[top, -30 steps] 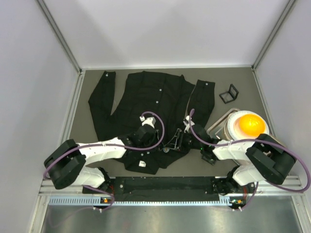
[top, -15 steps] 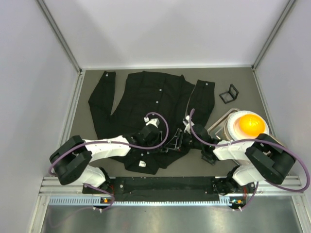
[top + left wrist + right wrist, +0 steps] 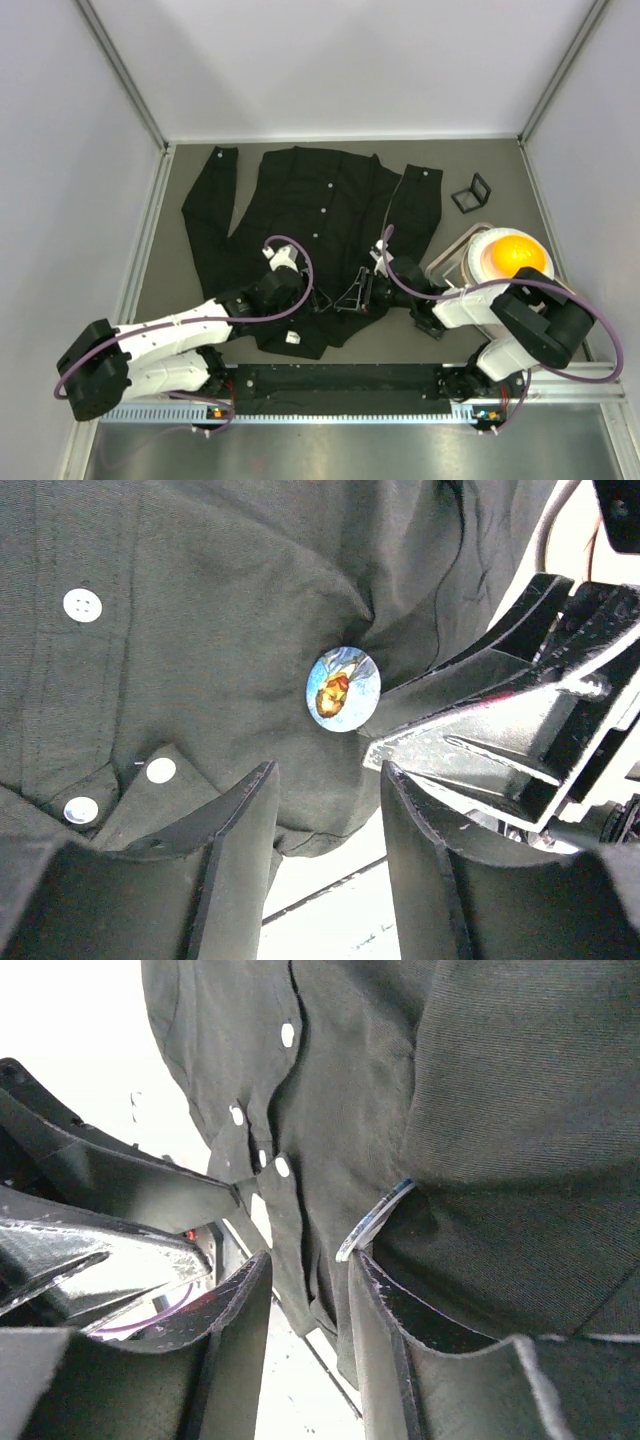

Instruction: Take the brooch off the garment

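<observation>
The garment, a black shirt [image 3: 300, 200] with white buttons, lies spread on the grey mat. The brooch [image 3: 343, 688], a small round pin with a blue and orange picture, sits pinned on bunched cloth near the collar. My left gripper [image 3: 328, 772] is open and empty, hovering just short of the brooch over the collar edge; in the top view it [image 3: 322, 298] faces my right gripper [image 3: 352, 297]. My right gripper [image 3: 308, 1260] is open, one fingertip [image 3: 362, 1265] touching the underside of the brooch's rim [image 3: 375, 1222], seen edge-on. Its fingers [image 3: 480, 730] show beside the brooch.
A white bowl holding an orange ball [image 3: 515, 258] stands on a tray at the right, close to my right arm. A small black open box [image 3: 471, 193] lies at the back right. A white tag [image 3: 292, 337] marks the shirt's collar. Metal rails border the mat.
My left arm has drawn back to the left, its wrist moving away from the brooch. My right gripper has stayed at the brooch.
</observation>
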